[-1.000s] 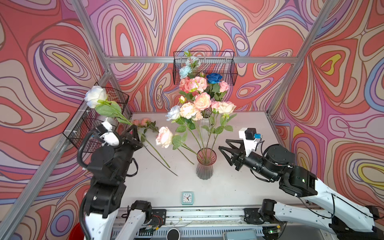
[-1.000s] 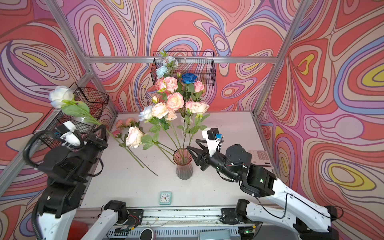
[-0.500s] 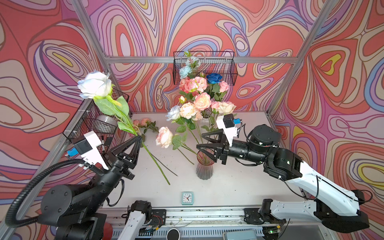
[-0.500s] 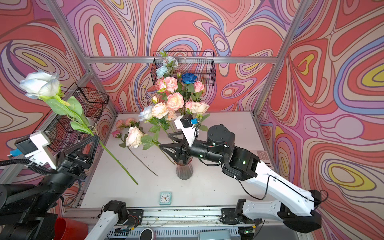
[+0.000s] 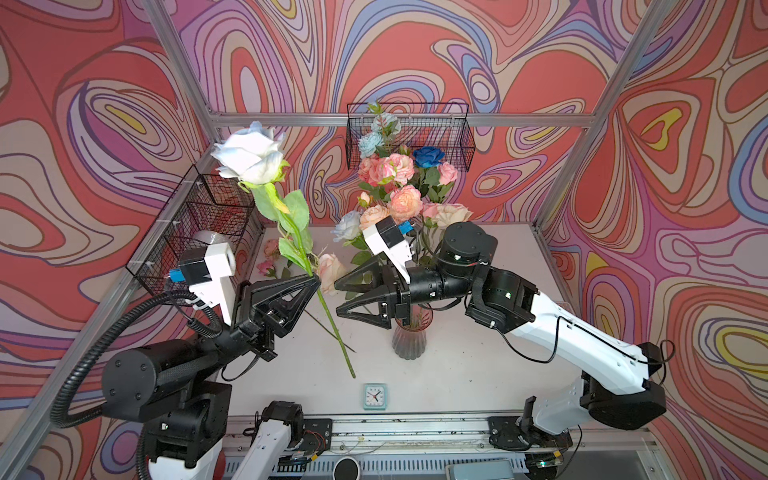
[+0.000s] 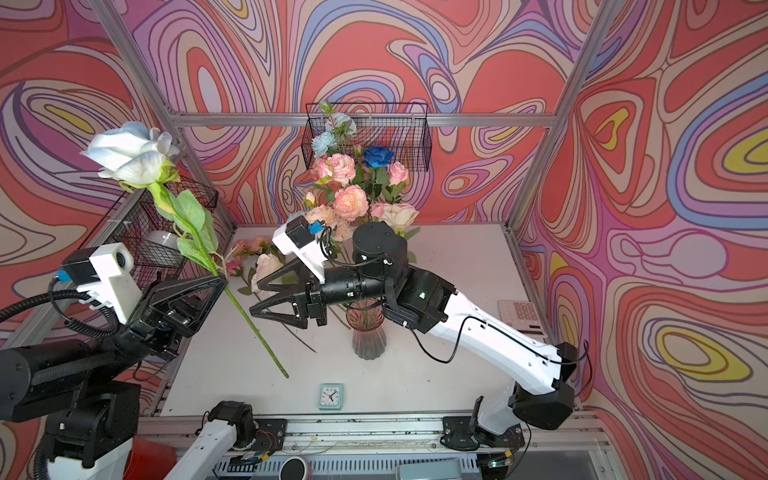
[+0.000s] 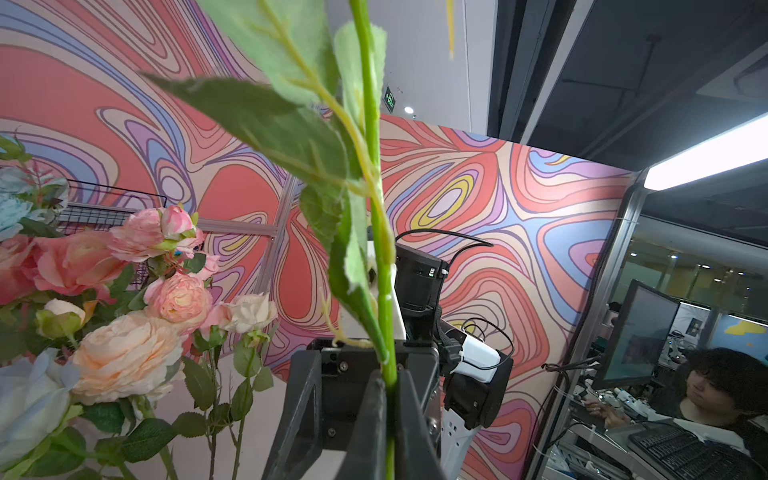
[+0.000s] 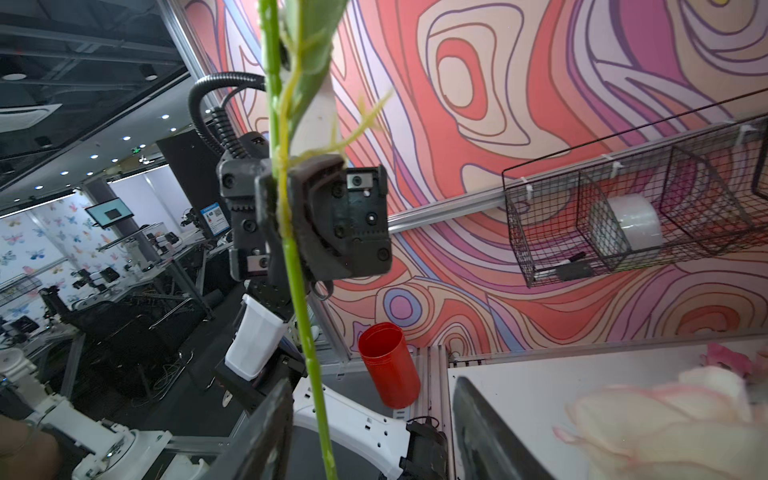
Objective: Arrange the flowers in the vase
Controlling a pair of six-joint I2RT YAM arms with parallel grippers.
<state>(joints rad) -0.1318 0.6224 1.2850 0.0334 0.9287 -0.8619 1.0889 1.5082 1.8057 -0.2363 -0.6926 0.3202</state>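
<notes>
The right gripper (image 5: 335,299) is now further left, jaws spread, facing the white rose (image 5: 249,156) pinched by the left gripper (image 5: 316,280); the vase (image 5: 409,340) stands beneath its wrist.

Both top views are bright and evenly lit, with faint shadows on the desk (image 5: 449,382). Wrist views bow at the edges; a strip light (image 7: 706,153) glares, and the near rose (image 8: 665,428) is blurred.

The left gripper (image 5: 316,282) has raised the white rose (image 5: 249,156) toward centre; the right gripper (image 5: 337,299) has swung over the vase (image 5: 409,340) toward it
</notes>
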